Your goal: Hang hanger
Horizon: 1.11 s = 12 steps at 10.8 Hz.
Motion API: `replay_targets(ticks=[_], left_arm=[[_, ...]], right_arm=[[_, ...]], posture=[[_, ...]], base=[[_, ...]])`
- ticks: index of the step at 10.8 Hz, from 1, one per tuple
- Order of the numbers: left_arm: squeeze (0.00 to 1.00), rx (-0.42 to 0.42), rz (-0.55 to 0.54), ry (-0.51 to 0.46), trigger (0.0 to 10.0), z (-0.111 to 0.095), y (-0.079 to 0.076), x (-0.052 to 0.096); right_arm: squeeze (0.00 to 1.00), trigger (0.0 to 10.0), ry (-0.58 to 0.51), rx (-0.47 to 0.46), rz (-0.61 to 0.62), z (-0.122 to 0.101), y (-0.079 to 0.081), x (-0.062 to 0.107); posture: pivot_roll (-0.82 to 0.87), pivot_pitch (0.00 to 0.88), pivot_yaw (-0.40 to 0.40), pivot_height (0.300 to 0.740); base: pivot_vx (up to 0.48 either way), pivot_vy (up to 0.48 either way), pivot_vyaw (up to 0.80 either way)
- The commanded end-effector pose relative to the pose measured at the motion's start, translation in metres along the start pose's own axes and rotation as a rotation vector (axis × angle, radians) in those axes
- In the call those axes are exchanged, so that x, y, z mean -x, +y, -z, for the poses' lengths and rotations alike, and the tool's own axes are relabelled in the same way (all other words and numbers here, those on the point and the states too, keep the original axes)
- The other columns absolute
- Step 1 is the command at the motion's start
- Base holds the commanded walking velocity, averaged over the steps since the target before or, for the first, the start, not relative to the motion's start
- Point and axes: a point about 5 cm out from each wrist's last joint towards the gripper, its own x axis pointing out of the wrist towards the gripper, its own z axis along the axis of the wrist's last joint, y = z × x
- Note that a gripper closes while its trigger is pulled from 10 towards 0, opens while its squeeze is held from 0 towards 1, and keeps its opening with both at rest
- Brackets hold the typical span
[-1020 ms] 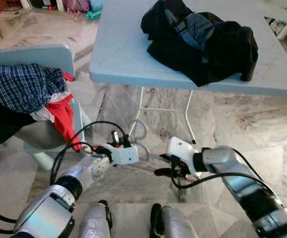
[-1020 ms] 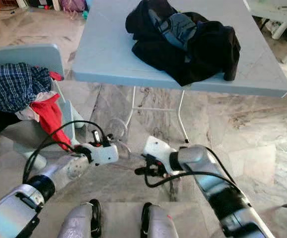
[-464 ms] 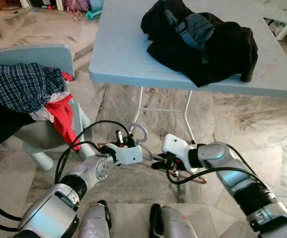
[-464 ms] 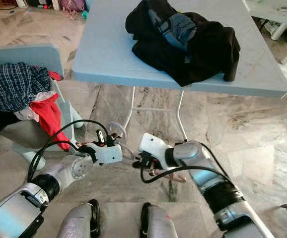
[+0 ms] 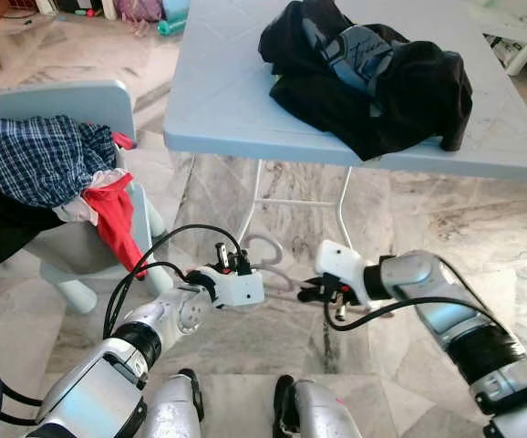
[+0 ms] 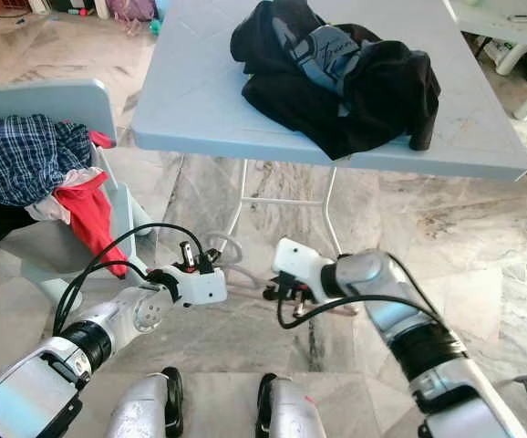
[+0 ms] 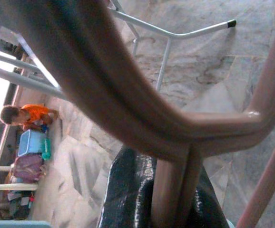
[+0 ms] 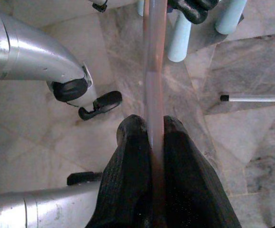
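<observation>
Pale pink plastic hanger [image 8: 154, 76] hangs low above the marble floor [image 5: 446, 228], in front of the light blue desk [image 5: 236, 100] — held between both arms. The left end effector [image 5: 262, 274] is clamped at its hook [image 5: 262, 245] end, and the right end effector [image 8: 152, 137] pinches its bar — black fingers [image 8: 130, 156] pressed on either side.

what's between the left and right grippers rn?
The pinkish hanger spans the gap; left gripper and right gripper each clamp it. Below is bare marble floor, per the left eye view.
</observation>
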Motion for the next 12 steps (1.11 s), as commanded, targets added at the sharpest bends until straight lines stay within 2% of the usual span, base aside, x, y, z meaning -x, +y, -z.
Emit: replay_targets(ticks=[1, 2, 4, 6, 7, 8, 10, 12], left_arm=[[0.00, -0.003, 0.009, 0.014, 10.0, 0.003, 0.001, 0.001], [1.00, 0.099, 0.054, 0.019, 10.0, 0.004, -0.002, 0.001], [1.00, 0.209, 0.105, -0.018, 10.0, -0.002, -0.006, 0.001], [1.00, 0.280, 0.143, -0.030, 10.0, -0.004, -0.012, 0.003], [1.00, 0.302, 0.164, -0.047, 10.0, -0.006, -0.013, 0.003], [1.00, 0.308, 0.176, -0.069, 10.0, -0.009, -0.014, 0.003], [1.00, 0.349, 0.286, -0.123, 10.0, -0.017, -0.021, 0.005], [1.00, 0.401, 0.305, -0.159, 10.0, -0.021, -0.021, 0.005]], right_arm=[[0.00, 0.0, 0.047, -0.013, -0.012, 0.010, 0.000, 0.004], [0.00, 0.0, 0.049, -0.011, 0.000, 0.011, -0.001, 0.003], [0.00, 0.0, 0.012, -0.029, 0.015, 0.008, 0.002, -0.004], [0.00, 0.0, -0.049, -0.065, 0.031, 0.002, 0.006, -0.009], [0.00, 0.0, -0.045, -0.065, 0.039, 0.003, 0.006, -0.010], [0.00, 0.0, -0.040, -0.066, 0.061, 0.004, 0.005, -0.010], [0.00, 0.0, -0.029, -0.059, 0.128, 0.003, -0.003, -0.012], [0.00, 0.0, -0.049, -0.049, 0.234, -0.001, -0.011, -0.015]], posture=[[-0.02, 0.153, -0.108, 0.740], [-0.02, 0.153, -0.106, 0.740], [-0.02, 0.152, -0.102, 0.740], [-0.02, 0.150, -0.097, 0.740], [-0.02, 0.150, -0.097, 0.740], [-0.02, 0.149, -0.097, 0.740], [-0.02, 0.147, -0.099, 0.740], [-0.01, 0.148, -0.100, 0.740]], base=[[0.000, 0.000, 0.00], [0.000, 0.000, 0.00], [0.000, 0.000, 0.00], [0.000, 0.000, 0.00], [0.000, 0.000, 0.00], [0.000, 0.000, 0.00], [0.000, 0.000, 0.00], [0.000, 0.000, 0.00]])
